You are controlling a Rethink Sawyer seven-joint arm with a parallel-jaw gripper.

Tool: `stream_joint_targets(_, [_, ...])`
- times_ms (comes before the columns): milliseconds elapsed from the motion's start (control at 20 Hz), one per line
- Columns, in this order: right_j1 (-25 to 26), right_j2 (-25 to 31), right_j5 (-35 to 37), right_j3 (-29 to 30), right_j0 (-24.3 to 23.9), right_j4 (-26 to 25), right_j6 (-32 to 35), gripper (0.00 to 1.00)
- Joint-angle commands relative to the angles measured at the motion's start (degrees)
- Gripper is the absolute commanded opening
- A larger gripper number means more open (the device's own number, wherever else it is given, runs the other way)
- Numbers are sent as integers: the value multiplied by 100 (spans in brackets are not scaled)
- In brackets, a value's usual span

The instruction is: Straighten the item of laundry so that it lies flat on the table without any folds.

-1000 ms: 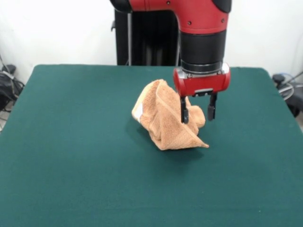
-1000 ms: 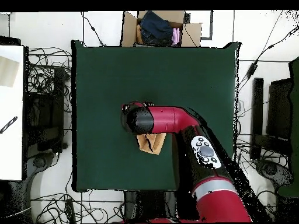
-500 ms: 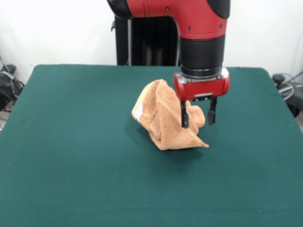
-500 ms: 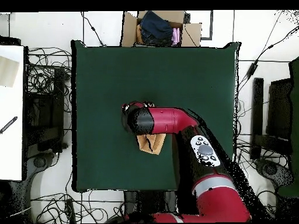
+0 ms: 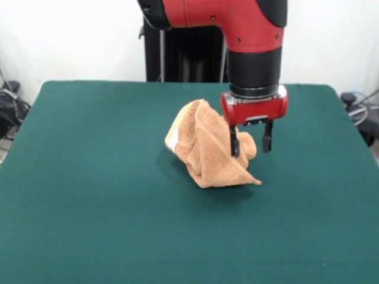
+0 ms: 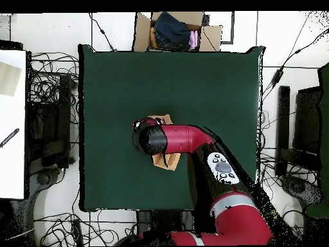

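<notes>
The towel [image 5: 207, 146] sits bunched in a steep peaked heap near the centre of the table [image 5: 89, 195], slightly right of middle in the front view, with one pointed corner at lower right touching the felt. The gripper [image 5: 251, 145] hangs over the heap's right flank, fingers apart and clamped on nothing (one finger overlaps the cloth, the other is clear to its right). Against the frames a second back, the gripper has lowered slightly and shifted right; the heap's shape is unchanged. Judgement: no flattening achieved; the task remains largely undone and a fresh grasp is required.
</notes>
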Motion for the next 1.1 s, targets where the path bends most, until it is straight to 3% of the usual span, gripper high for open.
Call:
stream_joint_targets(50, [110, -51, -373, 668, 70, -388, 651, 100])
stream_joint_targets(600, [146, -102, -519, 717, 83, -367, 636, 100])
stream_joint_targets(1100, [286, 104, -49, 340, -114, -336, 270, 100])
